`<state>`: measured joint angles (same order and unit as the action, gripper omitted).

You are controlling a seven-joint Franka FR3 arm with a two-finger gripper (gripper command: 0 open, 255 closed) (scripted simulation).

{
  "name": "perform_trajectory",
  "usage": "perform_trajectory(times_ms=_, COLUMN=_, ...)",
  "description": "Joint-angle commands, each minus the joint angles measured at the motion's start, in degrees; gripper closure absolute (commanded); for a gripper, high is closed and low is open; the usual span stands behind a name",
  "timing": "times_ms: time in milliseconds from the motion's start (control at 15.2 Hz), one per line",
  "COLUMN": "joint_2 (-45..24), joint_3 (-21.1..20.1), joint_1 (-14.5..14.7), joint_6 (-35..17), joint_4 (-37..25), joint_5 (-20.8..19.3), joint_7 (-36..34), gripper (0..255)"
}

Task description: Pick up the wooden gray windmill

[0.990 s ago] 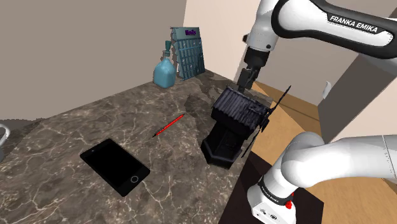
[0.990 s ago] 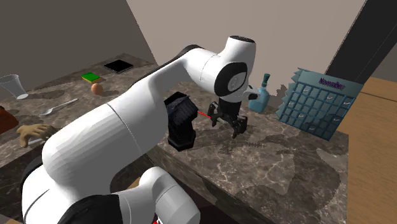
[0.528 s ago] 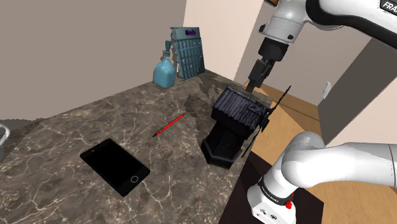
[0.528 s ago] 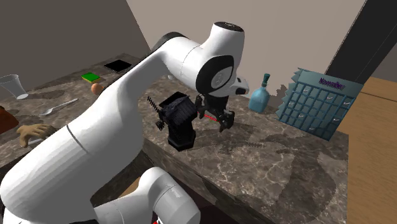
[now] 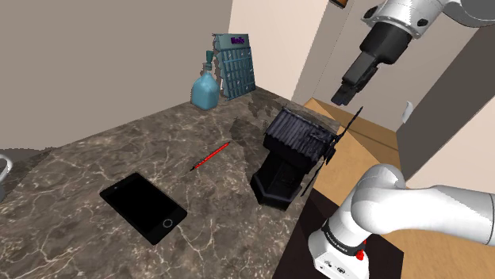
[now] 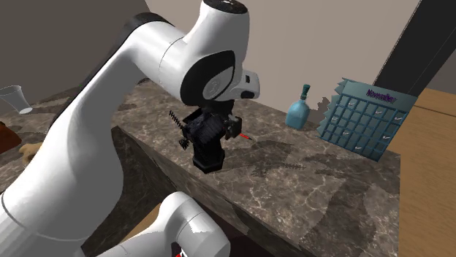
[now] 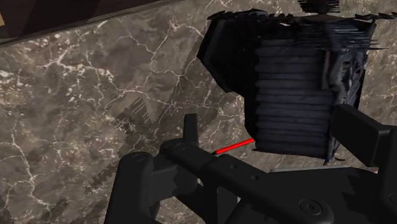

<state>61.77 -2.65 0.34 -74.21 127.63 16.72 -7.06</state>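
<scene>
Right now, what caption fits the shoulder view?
Black gripper hovers above the dark windmill standing near the marbled counter's edge.

Black phone (image 5: 143,208), red pencil (image 5: 210,156), teal bottle (image 5: 205,91), blue calendar (image 5: 235,67).

Arm (image 5: 420,208) arched high; jaws aloft, pointing downward.

The gripper (image 5: 347,93) hangs in open air at the upper right of the shoulder view. Below it, the tall dark windmill (image 5: 292,154) stands at the bench (image 5: 87,162) edge, with thin blades sticking out to the right. To its left lie a red pen (image 5: 210,156) and a black phone (image 5: 143,208), both flat, with room above them. A blue bottle (image 5: 205,89) and a blue board (image 5: 235,63) stand far back by the wall.
</scene>
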Motion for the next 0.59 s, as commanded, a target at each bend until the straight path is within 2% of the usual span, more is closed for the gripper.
perform_trajectory(times_ms=0, joint_2=2.54, joint_3=-0.02, joint_1=-0.03, joint_6=1.79, joint_4=-1.5, joint_5=2.49, joint_7=-2.49, gripper=0)
perform_trajectory(times_ms=198, joint_2=5.51, joint_3=-0.26, joint_1=-0.27, joint_6=3.45, joint_4=-3.77, joint_5=6.16, joint_7=-6.29, gripper=0)
perform_trajectory(times_ms=528, joint_2=8.15, joint_3=-0.49, joint_1=-0.42, joint_6=1.83, joint_4=0.61, joint_5=6.26, joint_7=-5.55, gripper=0)
